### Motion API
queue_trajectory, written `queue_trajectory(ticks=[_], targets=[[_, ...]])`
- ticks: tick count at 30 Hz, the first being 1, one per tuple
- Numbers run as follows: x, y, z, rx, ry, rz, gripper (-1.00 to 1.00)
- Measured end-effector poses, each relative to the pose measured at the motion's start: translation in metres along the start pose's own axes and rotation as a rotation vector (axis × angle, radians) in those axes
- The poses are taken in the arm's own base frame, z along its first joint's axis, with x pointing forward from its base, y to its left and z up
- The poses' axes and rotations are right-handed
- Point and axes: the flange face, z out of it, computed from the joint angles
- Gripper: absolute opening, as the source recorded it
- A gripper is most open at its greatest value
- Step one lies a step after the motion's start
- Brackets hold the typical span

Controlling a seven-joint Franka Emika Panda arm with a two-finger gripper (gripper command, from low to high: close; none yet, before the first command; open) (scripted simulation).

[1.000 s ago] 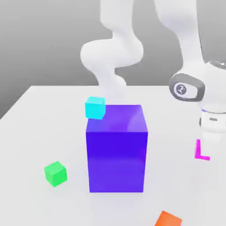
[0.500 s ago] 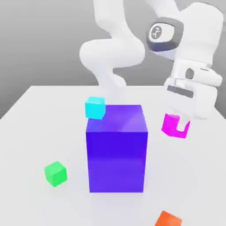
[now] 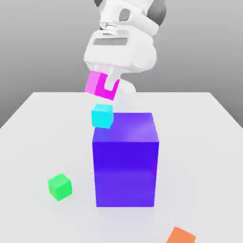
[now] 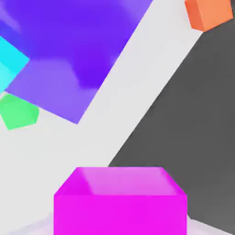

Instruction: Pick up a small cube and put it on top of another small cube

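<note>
My tool (image 3: 105,86) is clamped on the magenta cube (image 3: 97,85), holding it in the air in the upper middle of the exterior view, above the cyan cube (image 3: 102,116), which I judge the likely landing spot. The cyan cube sits on a top corner of the big purple block (image 3: 125,159), so coming down off-centre could knock my load against the block's top edge or tip the cyan cube. The magenta cube looks tilted in my grip, so it might land crooked. The green cube (image 3: 60,186) and orange cube (image 3: 180,235) lie well apart on the surface (image 3: 42,137).
</note>
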Motion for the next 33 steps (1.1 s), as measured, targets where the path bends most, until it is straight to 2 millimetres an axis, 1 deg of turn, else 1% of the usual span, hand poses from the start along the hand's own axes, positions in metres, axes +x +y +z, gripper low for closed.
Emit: queue_trajectory(ticks=[3,7,11,14,17,19,21,24,26,30,31,33], targets=[[-0.036,-0.004,0.012,0.024,0.01,-0.081,-1.0],[-0.077,-0.014,0.038,0.066,0.04,-0.199,-1.0],[-0.105,-0.028,0.074,0.114,0.092,-0.332,-1.0],[-0.116,-0.039,0.105,0.151,0.145,-0.443,-1.0],[-0.119,-0.051,0.139,0.185,0.209,-0.564,-1.0],[-0.115,-0.06,0.162,0.205,0.257,-0.651,-1.0],[-0.108,-0.068,0.185,0.222,0.31,-0.743,-1.0],[-0.089,-0.081,0.219,0.241,0.396,-0.889,-1.0],[-0.08,-0.09,0.241,0.245,0.423,-0.926,-1.0],[-0.08,-0.09,0.241,0.246,0.421,-0.926,-1.0],[-0.08,-0.09,0.241,0.246,0.42,-0.926,1.0],[-0.08,-0.09,0.241,0.246,0.42,-0.926,1.0]])
